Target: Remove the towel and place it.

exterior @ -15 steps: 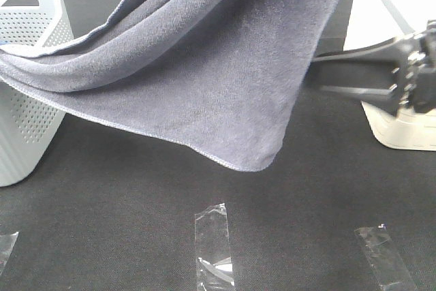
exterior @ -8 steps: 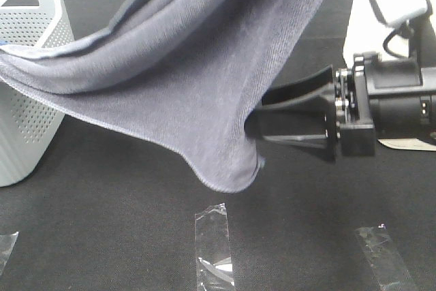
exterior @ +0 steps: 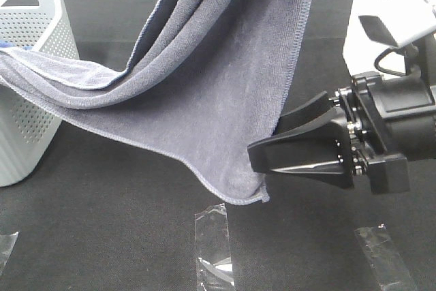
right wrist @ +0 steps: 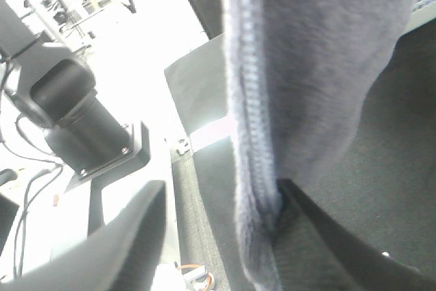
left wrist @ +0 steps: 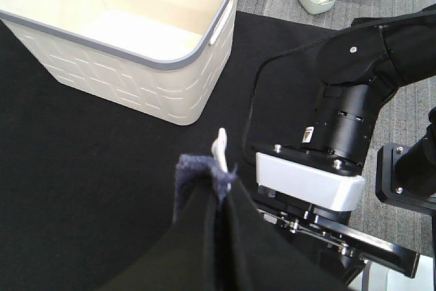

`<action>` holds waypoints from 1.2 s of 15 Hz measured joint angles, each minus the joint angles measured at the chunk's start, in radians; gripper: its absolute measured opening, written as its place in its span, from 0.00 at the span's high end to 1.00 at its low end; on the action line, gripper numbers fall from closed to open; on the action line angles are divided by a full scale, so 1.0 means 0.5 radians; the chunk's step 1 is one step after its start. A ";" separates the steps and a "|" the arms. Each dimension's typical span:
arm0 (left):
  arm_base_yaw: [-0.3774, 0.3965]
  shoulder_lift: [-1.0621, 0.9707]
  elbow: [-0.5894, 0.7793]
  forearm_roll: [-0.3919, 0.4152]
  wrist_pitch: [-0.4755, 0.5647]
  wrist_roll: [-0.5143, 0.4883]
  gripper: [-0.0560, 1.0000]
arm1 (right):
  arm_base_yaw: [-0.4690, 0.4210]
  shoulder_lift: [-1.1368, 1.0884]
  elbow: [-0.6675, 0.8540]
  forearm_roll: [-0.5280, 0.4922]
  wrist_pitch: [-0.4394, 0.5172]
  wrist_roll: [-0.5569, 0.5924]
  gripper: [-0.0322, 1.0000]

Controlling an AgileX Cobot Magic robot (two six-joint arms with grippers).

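The grey-lavender towel (exterior: 225, 86) hangs down from above the exterior view, and its left end lies over the rim of the grey basket (exterior: 34, 100). My left gripper (left wrist: 221, 199) is shut on a top corner of the towel (left wrist: 197, 178), beside the small white tag (left wrist: 219, 148); it is out of the exterior view. My right gripper (exterior: 267, 142) reaches in from the right at the towel's lower corner. In the right wrist view its jaws (right wrist: 221, 189) stand apart around the stitched hem (right wrist: 252, 134). One finger (right wrist: 327, 250) touches the cloth; the other (right wrist: 129, 243) is clear of it.
Strips of clear tape (exterior: 214, 243) (exterior: 385, 257) lie on the black mat near the front edge. The right arm's black body (exterior: 395, 127) fills the right side. The left wrist view shows the basket (left wrist: 184, 103) below and the right arm (left wrist: 340, 120) beside it.
My right gripper came in from the right to the towel's lower corner and its jaws narrowed around the hem. The towel hangs steeper and its lower corner has shifted.
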 joint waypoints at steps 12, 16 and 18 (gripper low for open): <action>0.000 0.000 0.000 0.102 0.000 -0.082 0.95 | 0.000 0.000 0.000 0.016 0.008 0.108 0.50; 0.000 0.000 0.000 0.158 -0.036 -0.140 0.95 | 0.000 0.014 0.000 0.060 -0.066 0.110 0.50; 0.000 0.000 0.000 0.158 -0.094 -0.142 0.95 | 0.000 0.100 0.000 0.082 -0.066 0.104 0.49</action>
